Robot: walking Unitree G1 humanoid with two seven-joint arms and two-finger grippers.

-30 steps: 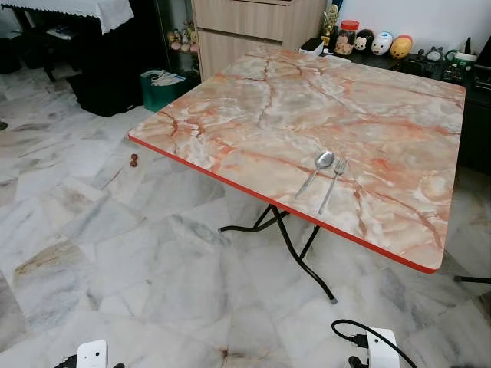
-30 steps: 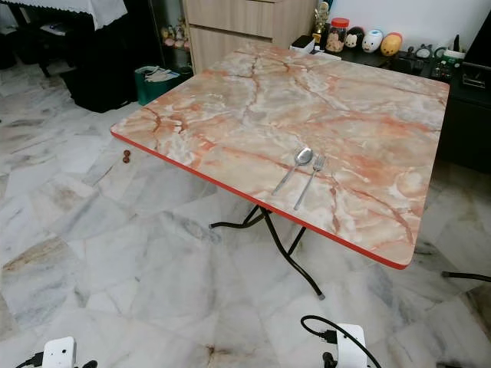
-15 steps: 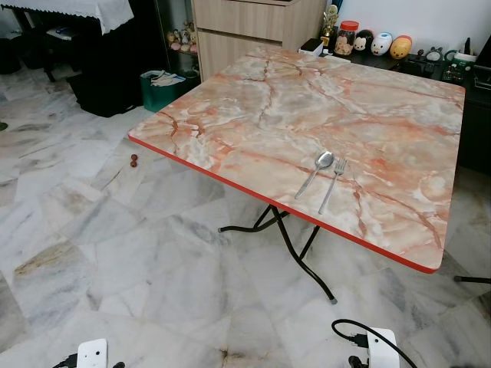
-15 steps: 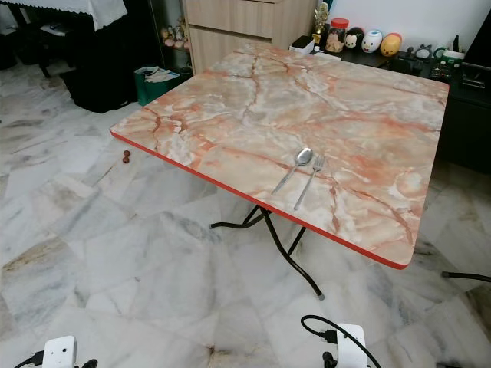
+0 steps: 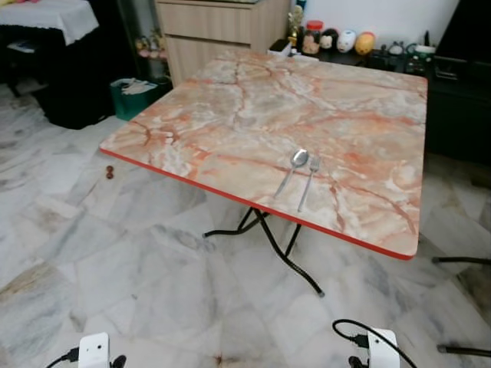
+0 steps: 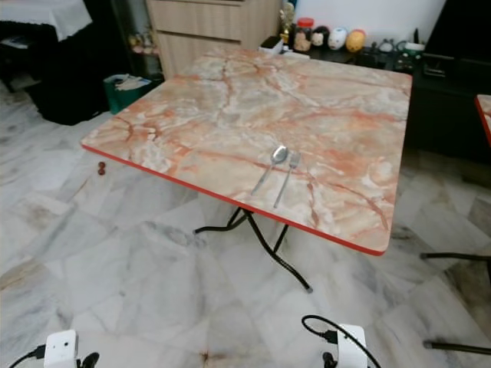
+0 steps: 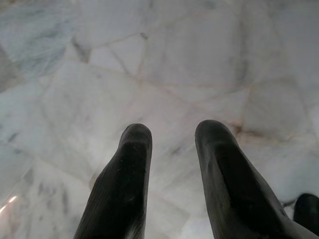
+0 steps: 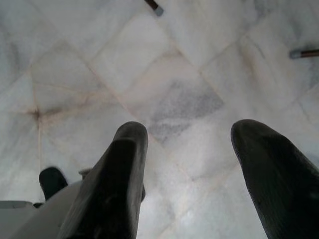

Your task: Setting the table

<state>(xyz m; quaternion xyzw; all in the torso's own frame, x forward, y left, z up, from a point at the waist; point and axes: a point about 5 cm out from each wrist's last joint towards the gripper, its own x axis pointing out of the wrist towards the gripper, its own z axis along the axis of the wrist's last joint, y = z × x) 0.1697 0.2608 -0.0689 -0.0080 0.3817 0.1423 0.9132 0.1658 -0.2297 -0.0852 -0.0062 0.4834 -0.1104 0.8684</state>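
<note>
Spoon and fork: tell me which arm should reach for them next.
Probably the right. The spoon and fork lie side by side near the table's near edge, somewhat right of centre. Both the left gripper and right gripper hang open over the floor, neither holding anything, so the edge is slight.

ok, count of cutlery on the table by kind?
spoon: 1
fork: 1
total: 2, lying side by side near the front edge of the marble-pattern table
</note>
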